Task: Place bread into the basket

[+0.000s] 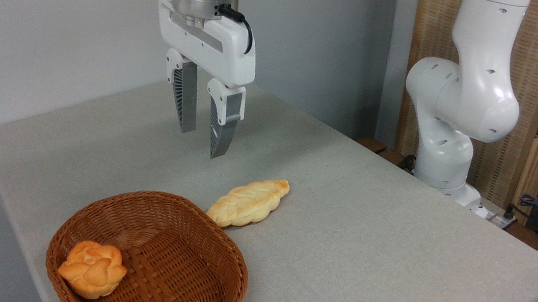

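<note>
Lying beside the basket (216, 247), the bread (248, 202) points diagonally up-right.

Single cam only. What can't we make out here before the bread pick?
- basket: its bottom edge is cut off by the frame.
- bread: its near tip meets the basket rim; touching or just behind it, unclear.
- gripper: open, empty; height above the table unreadable from one view.
- bun: underside hidden.

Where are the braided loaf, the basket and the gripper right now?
Braided loaf (248, 203): fixed camera, middle of its top.
Basket (234, 265): fixed camera, right rim.
Gripper (204, 135): fixed camera, gap between fingertips.
</note>
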